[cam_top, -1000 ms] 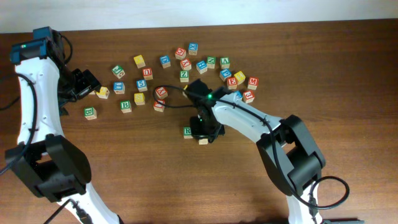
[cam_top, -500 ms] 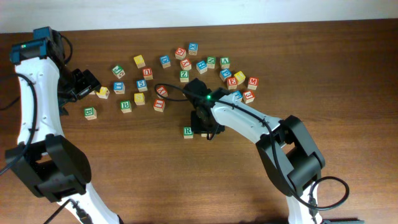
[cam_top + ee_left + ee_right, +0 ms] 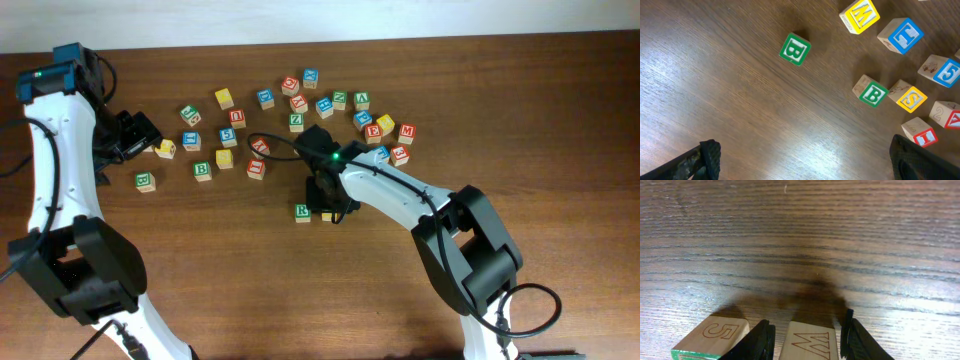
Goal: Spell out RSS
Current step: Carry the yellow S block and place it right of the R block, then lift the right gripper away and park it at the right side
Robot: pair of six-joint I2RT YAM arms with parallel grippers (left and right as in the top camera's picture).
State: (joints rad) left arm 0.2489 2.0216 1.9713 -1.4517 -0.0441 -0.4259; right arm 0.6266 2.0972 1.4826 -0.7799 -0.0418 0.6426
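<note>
A dark wood table [image 3: 560, 120] fills the frame, lettered blocks strewn across its upper middle. At centre, the green R block [image 3: 302, 212] stands apart from the scatter, and just to its right is a pale block [image 3: 327, 216] under the right gripper [image 3: 328, 207]. In the wrist view, the right gripper's fingers [image 3: 765, 340] closely flank that block, an M-like figure on its near face. Whether they grip it cannot be told. The R block sits just beside it at lower left, a 5-like mark on its side. A yellow S block [image 3: 911, 98] lies in the left cluster beside a green B block [image 3: 873, 94]. At the far left, the left gripper [image 3: 140, 133] hangs over the table, its fingers spread wide and holding nothing.
</note>
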